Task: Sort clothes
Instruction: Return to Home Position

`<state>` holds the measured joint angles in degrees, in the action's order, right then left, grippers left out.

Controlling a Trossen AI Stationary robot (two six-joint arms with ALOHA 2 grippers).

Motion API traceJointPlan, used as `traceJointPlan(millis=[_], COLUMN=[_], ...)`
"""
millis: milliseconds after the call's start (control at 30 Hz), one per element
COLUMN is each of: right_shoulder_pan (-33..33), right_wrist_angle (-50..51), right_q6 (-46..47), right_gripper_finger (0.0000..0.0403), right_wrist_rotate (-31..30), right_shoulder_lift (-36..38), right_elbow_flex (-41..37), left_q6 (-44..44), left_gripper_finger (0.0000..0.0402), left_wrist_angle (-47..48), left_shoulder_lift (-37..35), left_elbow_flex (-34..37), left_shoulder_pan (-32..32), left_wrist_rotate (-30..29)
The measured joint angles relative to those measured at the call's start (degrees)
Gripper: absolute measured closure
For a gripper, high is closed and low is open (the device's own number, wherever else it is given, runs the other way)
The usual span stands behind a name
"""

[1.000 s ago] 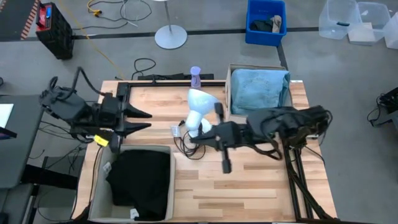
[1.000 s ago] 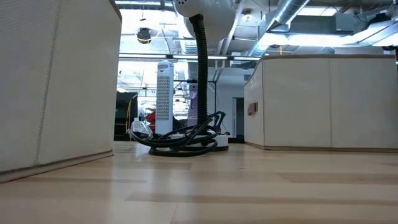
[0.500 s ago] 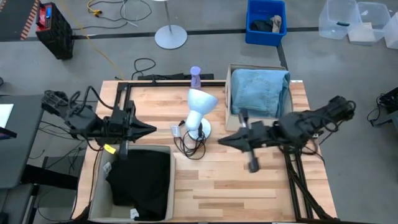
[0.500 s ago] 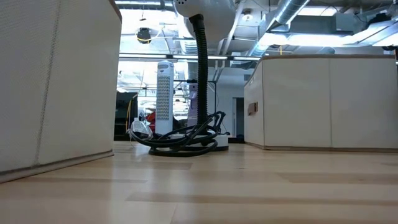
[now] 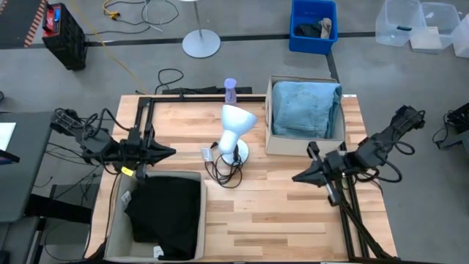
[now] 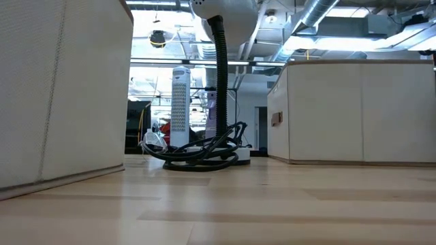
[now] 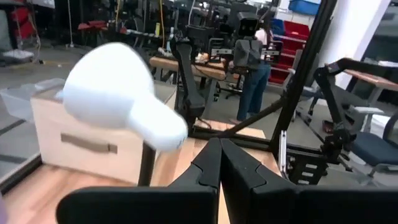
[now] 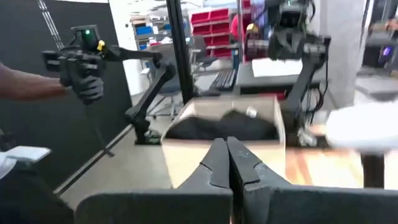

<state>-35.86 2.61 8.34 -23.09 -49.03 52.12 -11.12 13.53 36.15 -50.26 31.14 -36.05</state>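
Clothes, high view: light blue denim jeans [image 5: 306, 108] are lying folded in the back beige fabric box [image 5: 293, 145] near the right rear corner of the light wooden table [image 5: 278, 220]. A black garment [image 5: 167, 216] is filling the front beige fabric box [image 5: 117, 227] at the left front corner.
Arms, high view: the left gripper [image 5: 170, 152] is hovering over the table's left part, just behind the front beige fabric box. The right gripper [image 5: 297, 177] is hovering in front of the back beige fabric box. A white desk lamp [image 5: 236, 126] is standing between them.
Low view: beige box walls are hiding the clothes, and the lamp's dark neck [image 6: 221, 82] is rising mid-table.
Left wrist view: the left gripper [image 7: 217, 144] is keeping its fingers pressed together on nothing, pointing past the lamp's head [image 7: 118, 93].
Right wrist view: the right gripper [image 8: 225, 144] is likewise pressed together and empty, facing the black garment [image 8: 224, 127] in its box. A pale blur at the side is probably the lamp.
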Motion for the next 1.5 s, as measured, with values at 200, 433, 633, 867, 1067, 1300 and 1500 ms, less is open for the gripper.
traceJointPlan(millis=[200,433,633,867,1067,1300,1500], right_shoulder_pan=[-2.4,-2.7,-2.2,-2.3,-2.2,0.6,3.1], right_wrist_angle=[-7.2,-23.7,-34.6,-44.4,-49.5,-48.1,-41.2], right_q6=[2.3,1.9,1.9,-2.4,-6.3,-11.4,-14.2], right_gripper_finger=[0.0403,0.0403,0.0403,0.0403,0.0403,0.0403,0.0403], right_wrist_rotate=[-4.9,-8.6,-8.7,-8.7,-8.8,-8.9,-9.1], right_shoulder_lift=[10.8,17.4,16.3,14.1,14.0,14.2,18.5], right_elbow_flex=[-14.5,-30.9,-40.4,-47.1,-51.6,-51.7,-51.7], left_q6=[-3.1,-4.4,-4.3,2.7,7.6,13.0,13.8], left_gripper_finger=[0.0401,0.0401,0.0401,0.0401,0.0401,0.0401,0.0401], left_wrist_angle=[-5.2,-9.0,-9.1,-9.1,-7.1,-6.8,-6.9], left_shoulder_lift=[-5.0,-9.1,-13.5,-17.1,-17.3,-17.3,-17.5], left_elbow_flex=[9.0,17.7,23.7,28.2,30.0,30.0,30.0], left_shoulder_pan=[-0.2,-4.0,-10.3,-18.9,-27.0,-36.2,-44.0], left_wrist_rotate=[-1.7,-1.7,4.4,12.7,18.3,25.2,34.4])
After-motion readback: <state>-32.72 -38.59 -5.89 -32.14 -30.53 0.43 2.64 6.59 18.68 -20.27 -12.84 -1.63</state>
